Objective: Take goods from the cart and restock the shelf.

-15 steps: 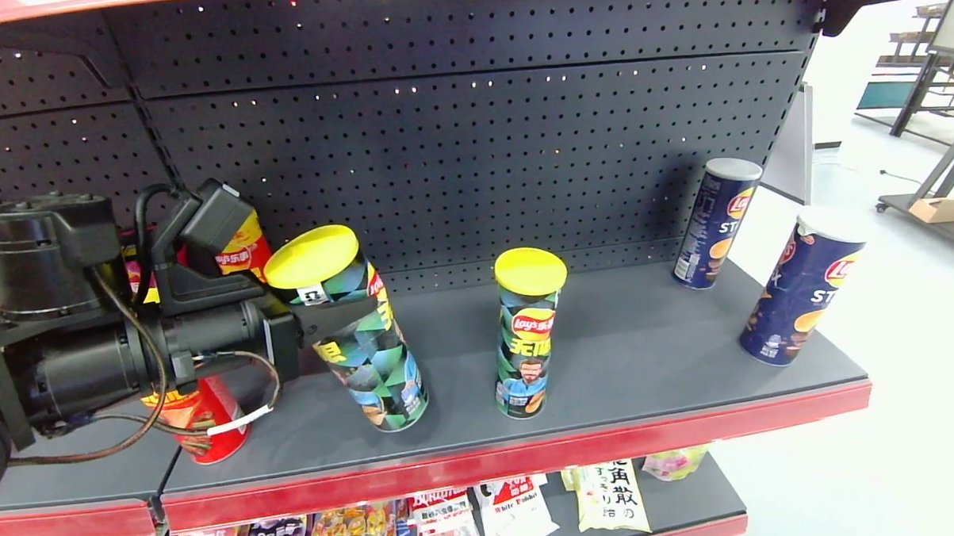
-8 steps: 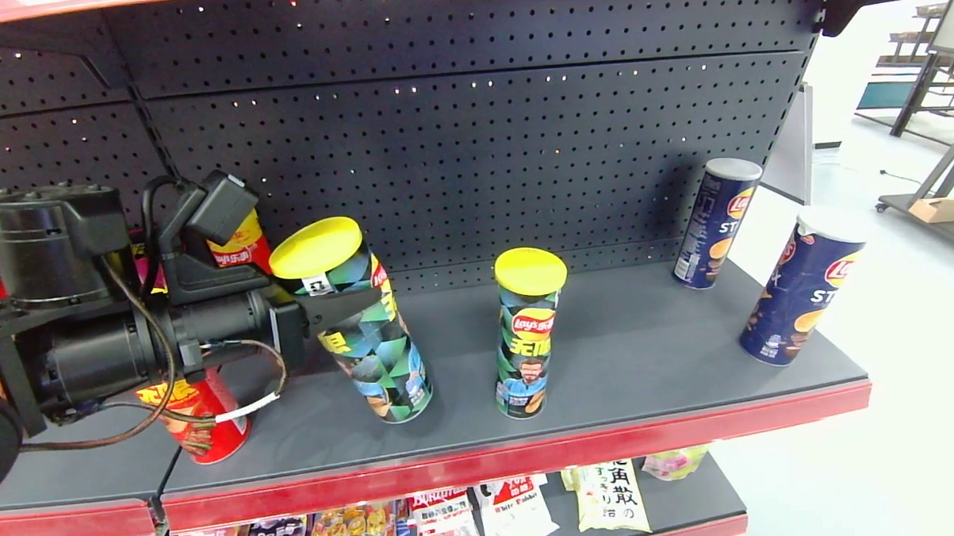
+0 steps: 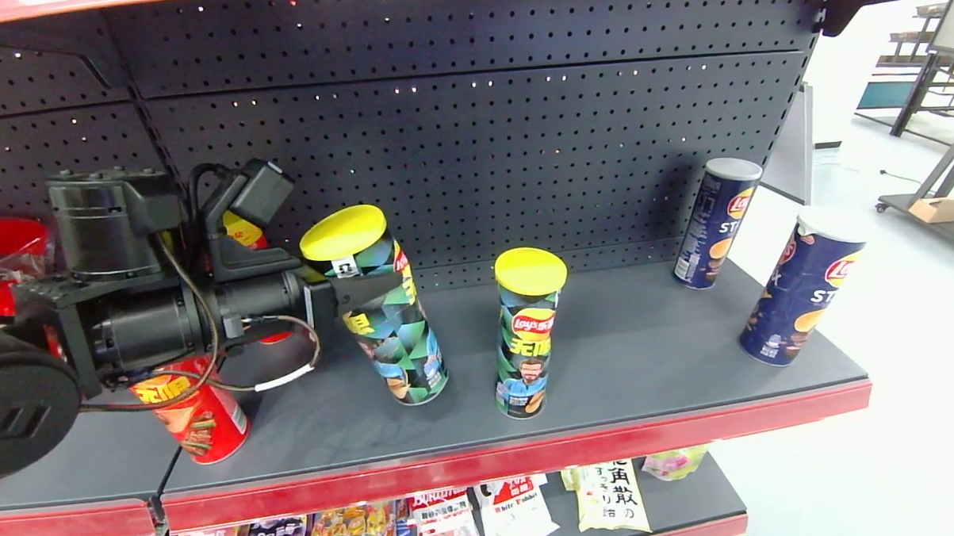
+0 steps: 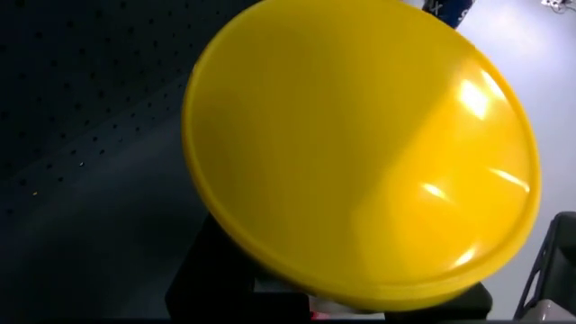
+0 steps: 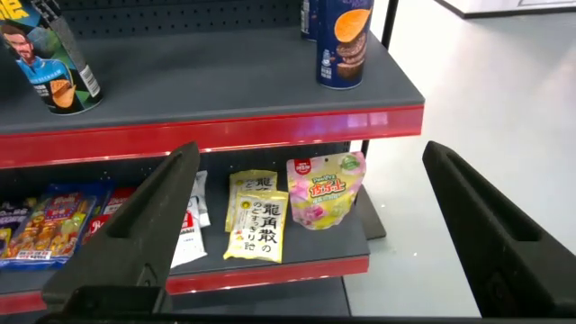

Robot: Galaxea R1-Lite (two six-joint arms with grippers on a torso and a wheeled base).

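At the shelf (image 3: 607, 359), our left hand (image 3: 359, 292) clamps a tilted yellow-lidded can (image 3: 404, 346).
We grip it high, just under the lid (image 4: 360, 153), likely so its base can settle beside the upright matching can (image 3: 527, 338); our right hand (image 5: 312, 151) hangs open, unused.

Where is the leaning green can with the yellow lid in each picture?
Head view: the green can leans in the left pincer, beside its upright twin.
Left wrist view: its yellow lid, close up.
Right wrist view: cannot tell; the cut-off can may be it or the twin.
Shared landmark: the pegboard wall.
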